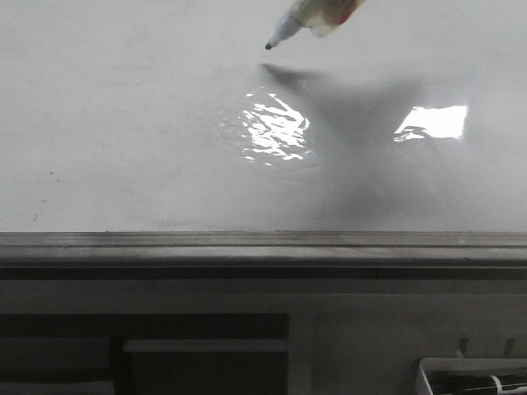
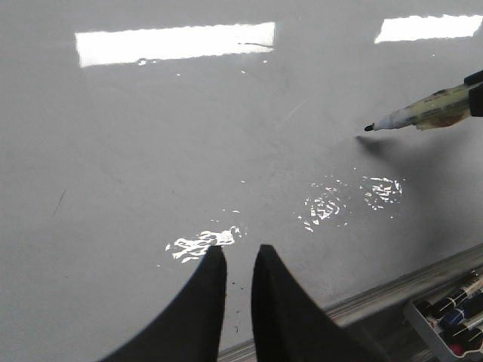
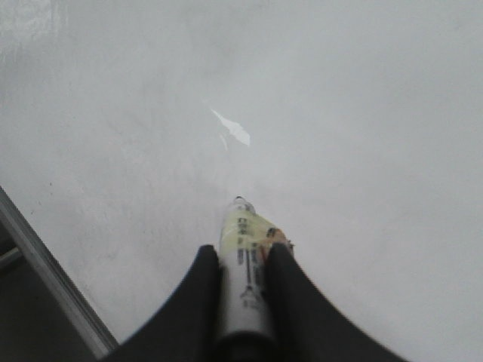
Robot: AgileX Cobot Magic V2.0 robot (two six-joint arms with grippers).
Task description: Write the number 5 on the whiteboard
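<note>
Front view showed marker (image 1: 309, 18) tip just above whiteboard (image 1: 123, 123), no 5 drawn. Your right gripper (image 3: 243, 260) pinched marker barrel mid-length; left gripper (image 2: 238, 264) nearly closed, empty. Marker light, rigid; board glossy, slippery, so you needed gentle pressure.

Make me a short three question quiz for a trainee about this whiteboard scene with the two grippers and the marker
1. True or false: a digit is already drawn on the whiteboard.
2. Which gripper holds the marker pen? A) left gripper B) right gripper C) neither
3. Fill in: the marker's black tip hangs over the board with its shadow showing apart from it, so the tip looks ____ the surface.

Key
1. False: only glare patches and a few tiny specks show.
2. B: its fingers are clamped on the barrel; the left one holds nothing.
3. Just off, not touching.
</note>
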